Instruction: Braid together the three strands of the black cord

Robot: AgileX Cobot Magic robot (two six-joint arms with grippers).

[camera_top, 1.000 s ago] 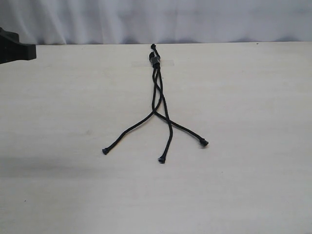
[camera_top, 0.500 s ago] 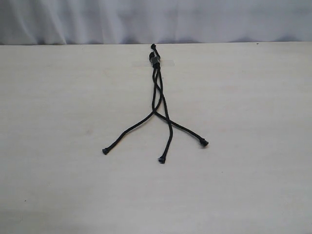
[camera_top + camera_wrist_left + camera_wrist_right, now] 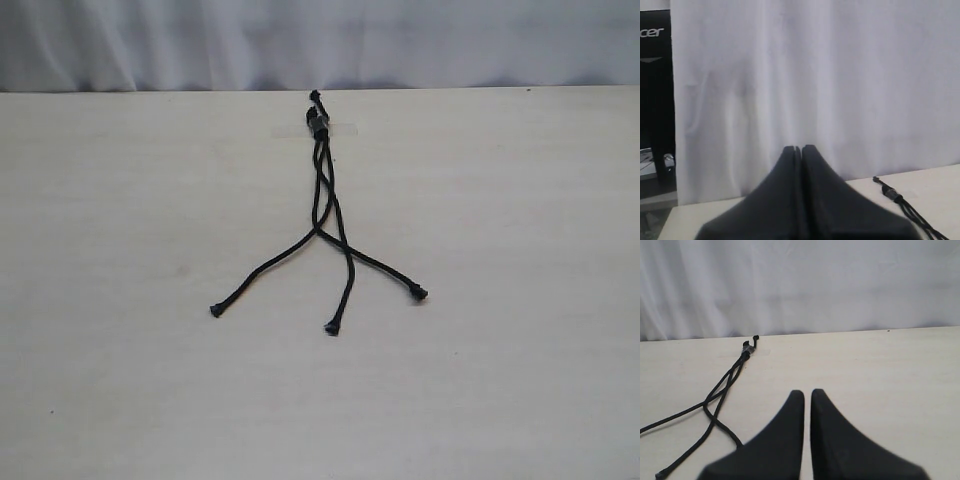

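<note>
The black cord (image 3: 322, 190) lies on the table, its knotted end (image 3: 319, 124) taped down near the far edge. The three strands cross about halfway down, then fan out toward the near side. Their knobbed tips rest at the left (image 3: 216, 311), the middle (image 3: 331, 327) and the right (image 3: 419, 294). Neither gripper shows in the exterior view. My left gripper (image 3: 801, 149) is shut and empty, well away from the cord's knotted end (image 3: 891, 194). My right gripper (image 3: 807, 392) is shut with nothing in it, above the table beside the strands (image 3: 722, 385).
A pale wooden table (image 3: 520, 380) carries the cord. A white curtain (image 3: 450, 40) hangs behind its far edge. Clear tape (image 3: 345, 128) holds the knot. A dark monitor (image 3: 655, 100) stands beyond the table in the left wrist view.
A black part of the left arm at the exterior view's upper left edge has withdrawn out of view, and its shadow has gone. The cord has not moved.
</note>
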